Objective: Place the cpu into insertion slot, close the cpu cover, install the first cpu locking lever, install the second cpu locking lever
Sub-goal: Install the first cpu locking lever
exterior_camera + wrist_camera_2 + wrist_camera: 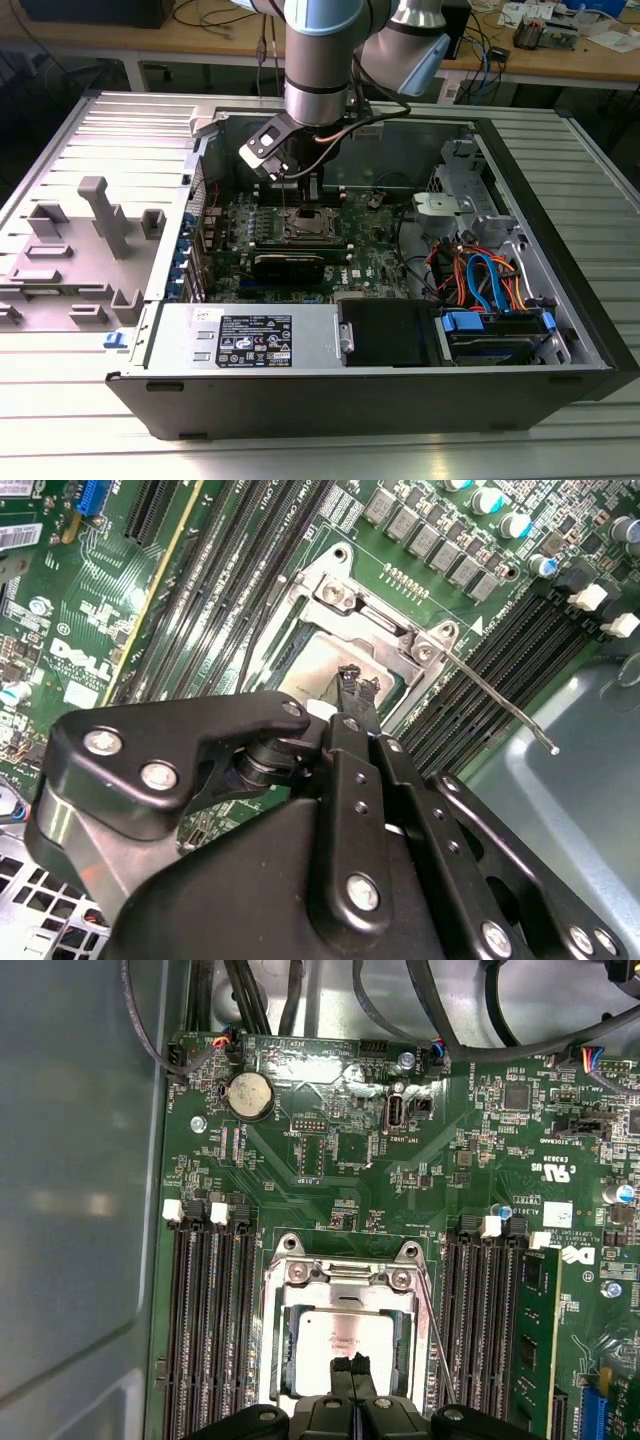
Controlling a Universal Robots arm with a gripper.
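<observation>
Gripper (350,1364) pinched shut on nothing, tips poised over the cpu (335,1338) seated in the insertion slot (268,1360) beneath the cpu cover (350,1295), and an off-centre push could skid off, missing the raised locking lever (500,702).

The cpu (340,1332), a small flat square with a plain silver-grey top, is lying level inside the insertion slot (290,1355). This silver-rimmed square socket is sitting on the green motherboard (330,1180) between banks of long black memory slots (210,1320). The cpu cover (345,1278), a thin silver frame, is lying flat over the socket, its window showing the chip. In the second wrist view, one thin wire locking lever (500,705) is angling away from the socket's corner, its free end standing out over the memory slots.
</observation>
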